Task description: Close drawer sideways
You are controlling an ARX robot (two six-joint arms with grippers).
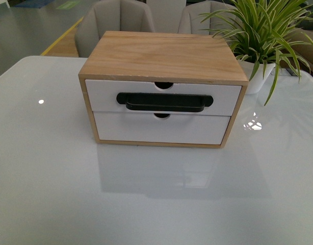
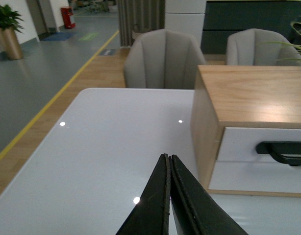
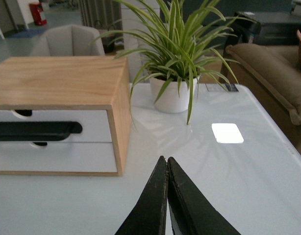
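Note:
A light-wood cabinet [image 1: 164, 56] stands on the white table [image 1: 49, 168]. Its upper drawer [image 1: 225, 97] has a white front, a long black bar handle [image 1: 164, 101] and a half-round top notch; it sits flush in the cabinet. Below it is a white drawer front without a handle [image 1: 161, 130]. Neither gripper shows in the front view. My left gripper [image 2: 168, 157] is shut and empty, above the table beside the cabinet's left side [image 2: 205, 132]. My right gripper [image 3: 165, 159] is shut and empty, off the cabinet's right side [image 3: 121, 122].
A potted spider plant [image 1: 263, 35] in a white pot [image 3: 174, 95] stands behind the cabinet's right corner. Grey chairs [image 2: 163, 58] stand behind the table's far edge. A sofa [image 3: 273, 73] stands beyond the table's right edge.

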